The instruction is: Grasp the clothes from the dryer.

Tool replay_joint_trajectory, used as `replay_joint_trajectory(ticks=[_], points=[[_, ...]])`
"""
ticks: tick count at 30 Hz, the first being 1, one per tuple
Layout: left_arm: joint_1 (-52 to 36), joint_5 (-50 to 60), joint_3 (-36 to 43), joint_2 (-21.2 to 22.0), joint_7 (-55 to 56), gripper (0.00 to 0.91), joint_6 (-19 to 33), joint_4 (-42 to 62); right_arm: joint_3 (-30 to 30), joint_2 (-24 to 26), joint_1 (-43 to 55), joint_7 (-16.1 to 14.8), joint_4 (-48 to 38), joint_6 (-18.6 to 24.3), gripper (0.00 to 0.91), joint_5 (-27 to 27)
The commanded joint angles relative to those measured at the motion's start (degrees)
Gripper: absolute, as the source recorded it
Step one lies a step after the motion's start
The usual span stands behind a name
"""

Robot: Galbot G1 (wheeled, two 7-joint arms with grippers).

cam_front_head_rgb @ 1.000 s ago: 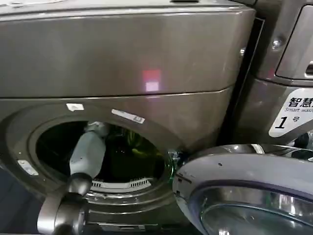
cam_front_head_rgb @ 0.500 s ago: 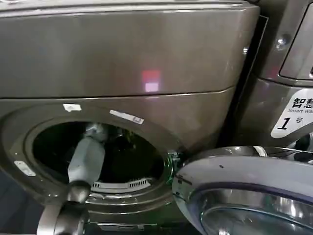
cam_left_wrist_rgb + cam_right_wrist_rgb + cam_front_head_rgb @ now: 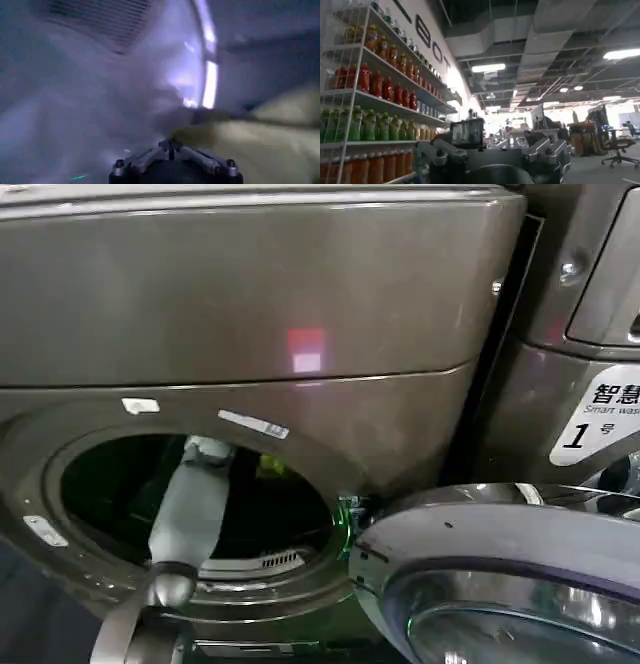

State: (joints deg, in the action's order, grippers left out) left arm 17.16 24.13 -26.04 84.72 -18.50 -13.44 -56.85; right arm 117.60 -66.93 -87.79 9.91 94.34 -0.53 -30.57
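The dryer (image 3: 250,294) is a bronze-grey machine whose round porthole (image 3: 60,514) stands open. My left forearm (image 3: 190,504) reaches through the mouth into the dark drum. A patch of the yellow-green clothes (image 3: 270,467) shows just past the arm. In the left wrist view the clothes (image 3: 265,142) lie against the drum wall, and my left gripper (image 3: 170,145) has its fingers drawn together on a bunched edge of that fabric. My right gripper (image 3: 492,150) is parked away from the machine, facing the room, open and holding nothing.
The dryer's glass door (image 3: 500,574) swings open at the lower right, close beside the porthole. A neighbouring panel with a white "1" sticker (image 3: 590,429) stands to the right. Shelves of drink bottles (image 3: 375,90) fill the room near the right gripper.
My left forearm has shifted slightly right and back toward the drum's mouth. The visible patch of yellow-green fabric now sits higher, close to the arm's tip.
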Motion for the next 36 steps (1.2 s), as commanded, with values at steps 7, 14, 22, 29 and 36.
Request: replay_joint_trajectory(ticks=[7,14,22,29,36], points=[[-0.4,-23.5,-1.1,1.5,23.2,0.0,-4.7,-5.4,0.2,-0.2,-0.6,-0.1,-0.7,1.3,0.907,0.2],[-0.2,-23.7,-1.0,1.4,22.7,0.0,-4.2,-4.8,0.1,-0.2,-0.5,0.0,-0.7,1.4,0.907,0.5],[-0.2,-23.8,-1.1,1.3,22.7,0.0,-4.8,-4.3,0.8,-0.6,-0.8,0.7,0.1,-0.5,0.907,0.3],[0.1,-23.7,-1.0,1.4,22.7,0.0,-4.0,-3.6,1.5,-0.7,-1.0,1.0,0.5,-1.2,0.907,0.7],[0.3,-24.0,-0.9,1.2,22.2,0.0,-4.2,-3.6,1.7,-0.7,-1.0,1.1,0.4,-1.6,0.907,1.6]])
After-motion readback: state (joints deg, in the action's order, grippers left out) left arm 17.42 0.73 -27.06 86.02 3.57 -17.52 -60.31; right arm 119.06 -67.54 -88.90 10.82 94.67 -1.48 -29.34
